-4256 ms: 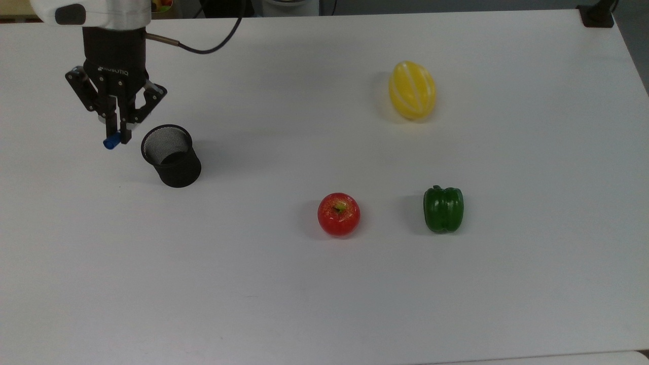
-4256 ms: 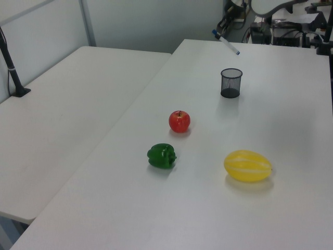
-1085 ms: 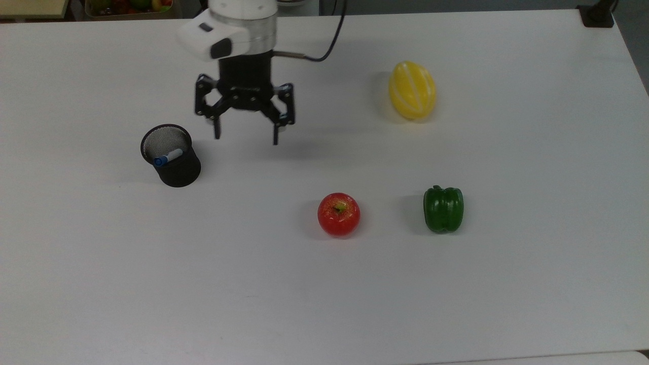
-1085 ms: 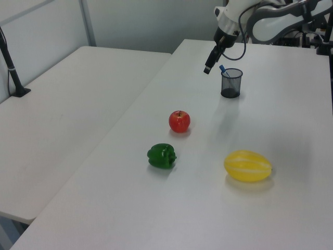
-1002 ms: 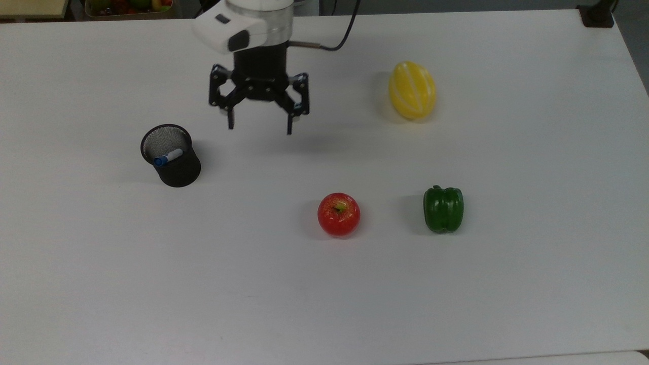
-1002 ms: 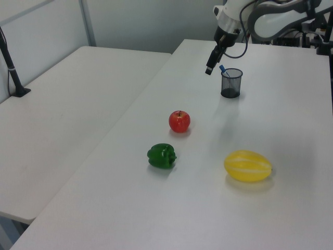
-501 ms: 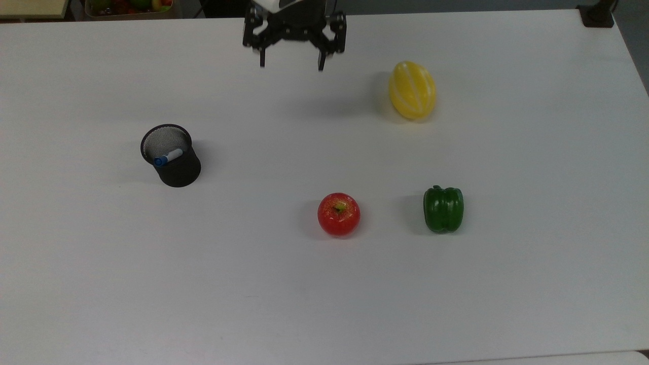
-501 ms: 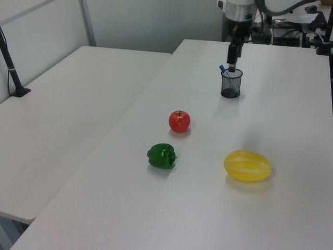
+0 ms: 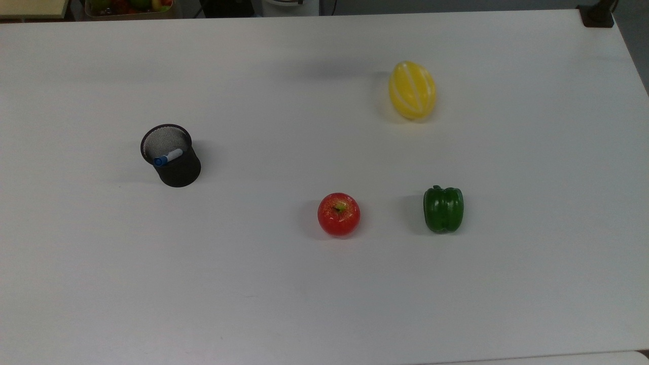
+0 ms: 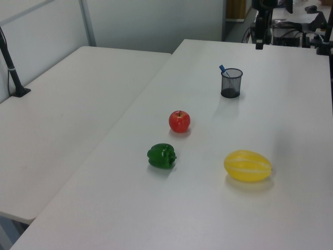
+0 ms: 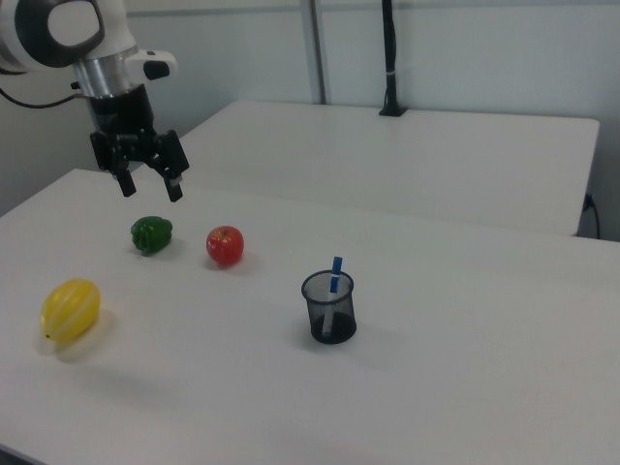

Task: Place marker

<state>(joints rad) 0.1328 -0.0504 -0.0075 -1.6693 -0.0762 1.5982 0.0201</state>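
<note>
The marker (image 9: 168, 156) stands tilted inside the black mesh cup (image 9: 177, 172), blue cap up, on the white table at the top view's left. In the left view its blue cap (image 10: 222, 68) pokes above the cup (image 10: 231, 83). The right view has the marker (image 11: 335, 274) leaning in the cup (image 11: 329, 308). My gripper (image 11: 150, 192) hangs open and empty, high above the table at the right view's left, well away from the cup. In the left view the gripper (image 10: 258, 42) hangs over the table's far edge.
A yellow melon (image 9: 412, 89), a red apple (image 9: 338, 214) and a green pepper (image 9: 443, 209) lie on the table in the top view's right half. A second white table (image 10: 62, 120) stands alongside at the left view's left. A black post base (image 9: 598, 15) sits at the corner.
The open gripper has risen and pulled back from beside the cup toward the table's far edge, leaving the top view. The marker stays in the cup.
</note>
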